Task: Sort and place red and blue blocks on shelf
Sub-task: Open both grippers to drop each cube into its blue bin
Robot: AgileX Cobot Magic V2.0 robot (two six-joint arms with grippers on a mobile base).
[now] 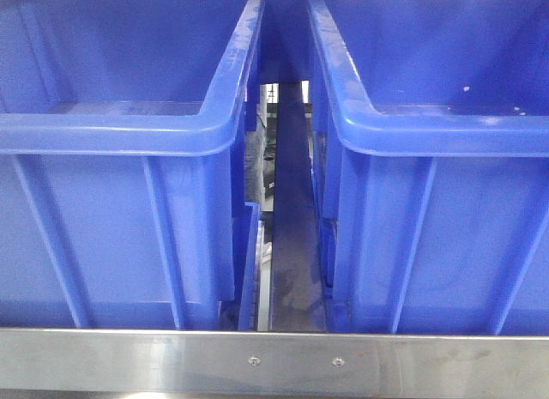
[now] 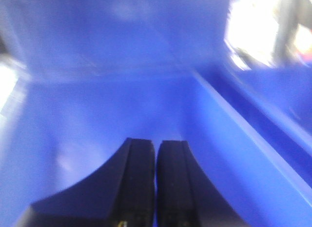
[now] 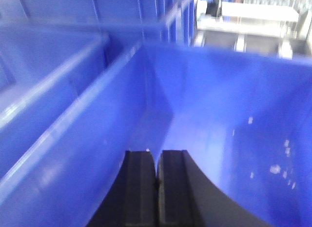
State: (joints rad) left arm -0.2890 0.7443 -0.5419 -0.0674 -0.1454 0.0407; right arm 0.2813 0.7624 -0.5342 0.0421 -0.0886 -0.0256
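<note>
The red and blue blocks are out of view in every frame. The shelf's brushed steel front rail (image 1: 274,362) with two small screws runs along the bottom of the front view. My left gripper (image 2: 156,144) is shut and empty, held level outside, facing the left blue crate (image 2: 97,114). My right gripper (image 3: 157,154) is shut and empty, outside, facing the right blue crate (image 3: 229,119). Neither gripper shows in the front view.
Two large blue plastic crates (image 1: 120,124) (image 1: 437,124) stand side by side on the shelf with a narrow gap (image 1: 287,202) between them. The right wrist view shows the neighbouring crate's rim (image 3: 53,85) at left and a metal rack (image 3: 243,22) beyond.
</note>
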